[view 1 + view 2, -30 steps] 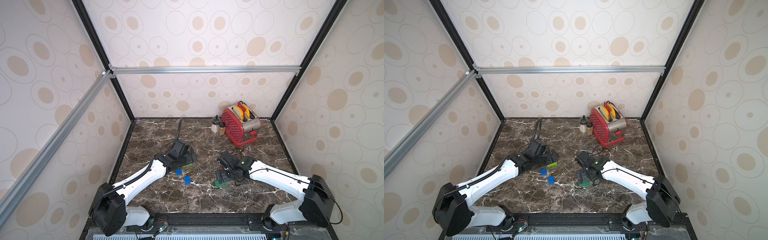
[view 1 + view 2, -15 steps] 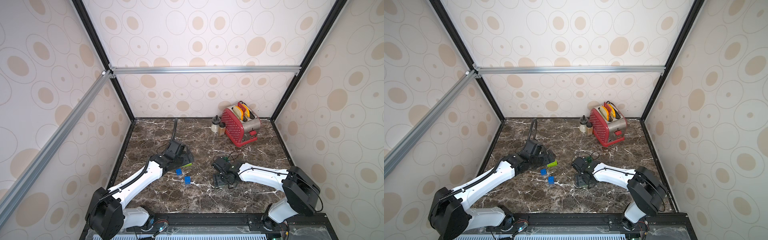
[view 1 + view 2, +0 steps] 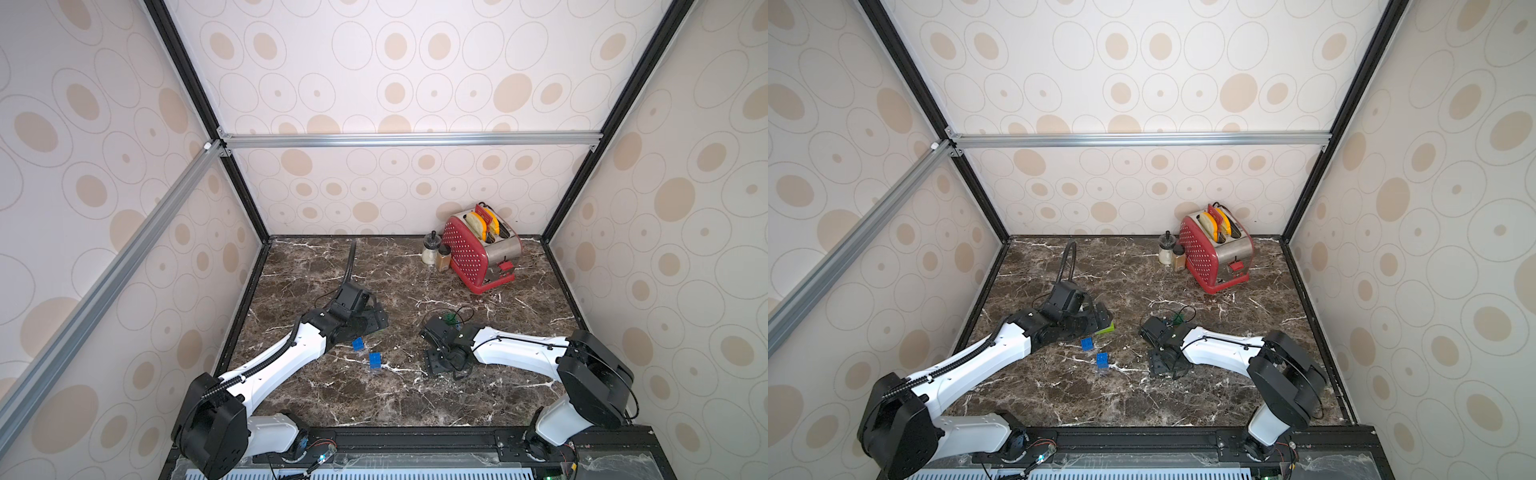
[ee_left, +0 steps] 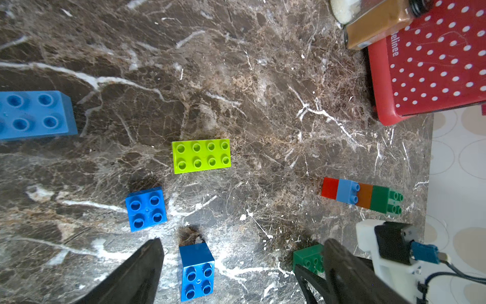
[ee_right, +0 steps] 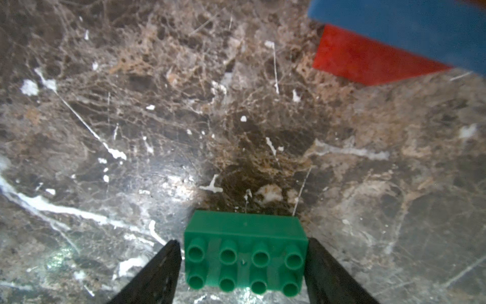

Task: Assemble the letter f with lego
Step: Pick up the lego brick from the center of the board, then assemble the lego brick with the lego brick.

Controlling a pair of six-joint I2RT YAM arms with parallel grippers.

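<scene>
In the right wrist view a dark green oblong lego brick (image 5: pixel 246 252) lies studs-up between my right gripper's (image 5: pixel 244 243) fingers. They stand close at both short ends, with a thin gap on one side. A row of red, light blue, orange and dark green bricks (image 4: pixel 360 196) lies beside it, its green end showing in both top views (image 3: pixel 448 318) (image 3: pixel 1178 319). My left gripper (image 4: pixel 242 263) hangs open above a blue square brick (image 4: pixel 197 271). Nearby lie another blue square brick (image 4: pixel 146 209), a lime oblong brick (image 4: pixel 201 155) and a larger light blue brick (image 4: pixel 34 115).
A red dotted toaster (image 3: pixel 478 253) with two shakers (image 3: pixel 434 251) beside it stands at the back right of the marble table. The left arm's black cable hose (image 3: pixel 351 266) arches toward the back. Patterned walls enclose three sides.
My right gripper has come down over the dark green brick and its jaws have narrowed around it. The left arm shifted slightly toward the front, still open.
</scene>
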